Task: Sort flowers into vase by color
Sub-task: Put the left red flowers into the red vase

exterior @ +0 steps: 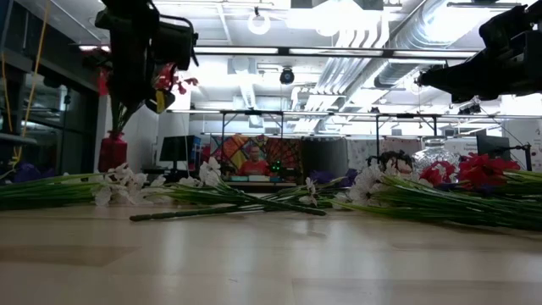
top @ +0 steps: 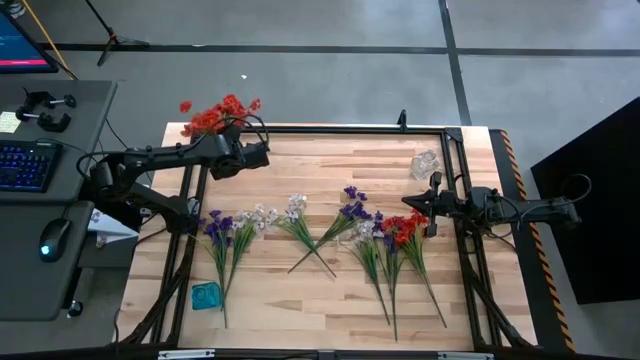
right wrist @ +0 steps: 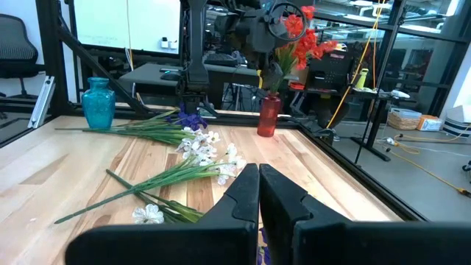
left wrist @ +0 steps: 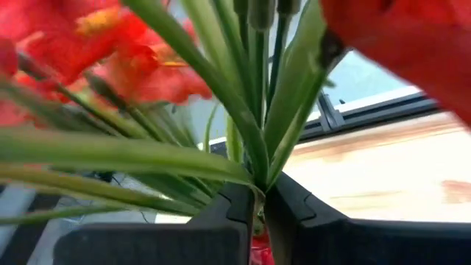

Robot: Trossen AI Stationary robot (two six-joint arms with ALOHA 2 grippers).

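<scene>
Flowers across the table (top: 300, 300), red sprig at the red vase

Purple and white flowers (top: 300, 225) lie mid-table; left gripper (left wrist: 257, 210) is clamped on the red sprig (top: 215, 115) standing in the red vase (right wrist: 269, 115) at the far-left corner; right gripper (right wrist: 259, 193) hovers closed, empty.

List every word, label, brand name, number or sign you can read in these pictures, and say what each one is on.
None can be read.
Monitor beside the table: glowing lines on the screen, too small to read.
Whiteboard in the room behind: faint marks, too blurred to read.
Yellow note on the side desk: nothing legible.
Red vase, blue vase and the flowers: no labels visible.
</scene>
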